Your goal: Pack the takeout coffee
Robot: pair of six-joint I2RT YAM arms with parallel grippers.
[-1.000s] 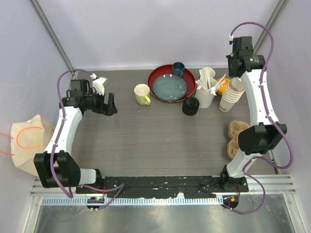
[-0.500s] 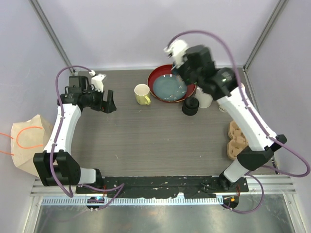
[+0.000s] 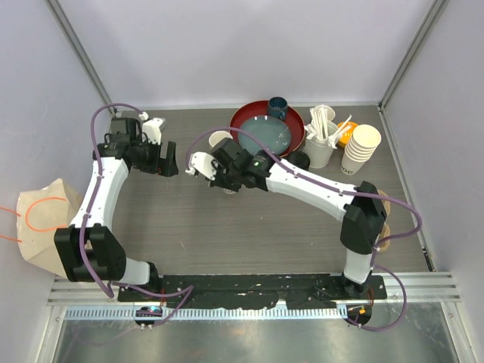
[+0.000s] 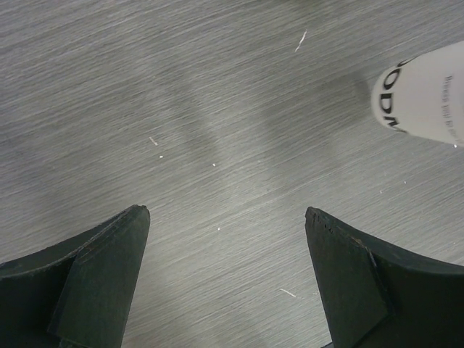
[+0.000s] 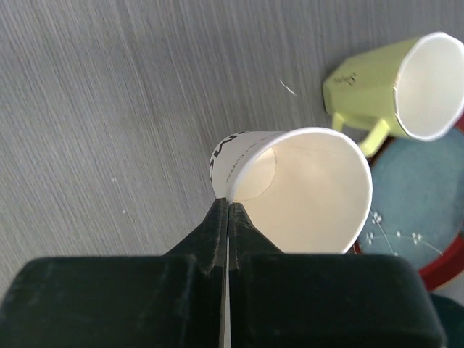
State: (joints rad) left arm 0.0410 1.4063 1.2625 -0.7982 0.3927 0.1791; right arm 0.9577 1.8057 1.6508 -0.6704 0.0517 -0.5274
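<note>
A crumpled paper bag (image 3: 41,219) with orange handles sits off the left edge of the tabletop (image 3: 227,234), and only the overhead view shows it. Just right of it the left gripper (image 3: 168,162) hangs over bare wood at the back left. The overhead camera cannot settle how its jaws stand. The left wrist view can: the left gripper (image 4: 226,214) is spread wide with nothing between the fingers. The printed lower end of a cream-white paper cup (image 4: 428,98) enters at that view's upper right.

Toward the middle, the right arm reaches across, and its right gripper (image 3: 225,180) blocks the cup from above. The right wrist view shows what is hidden there. The right gripper (image 5: 227,206) is pinched tight on the rim wall of the paper cup (image 5: 304,188), which has no lid and an empty pale inside. Whether its base touches the tabletop cannot be told.

Just beyond the cup is the pale yellow mug (image 5: 391,87), then a blue plate (image 3: 265,134) inside a red dish (image 3: 246,117), with a dark blue cup (image 3: 277,107) at the back rim. Further right is a white holder of stirrers (image 3: 321,144), then a stack of paper cups (image 3: 361,147). A cardboard carrier (image 3: 382,204) shows partly behind the right arm.
</note>
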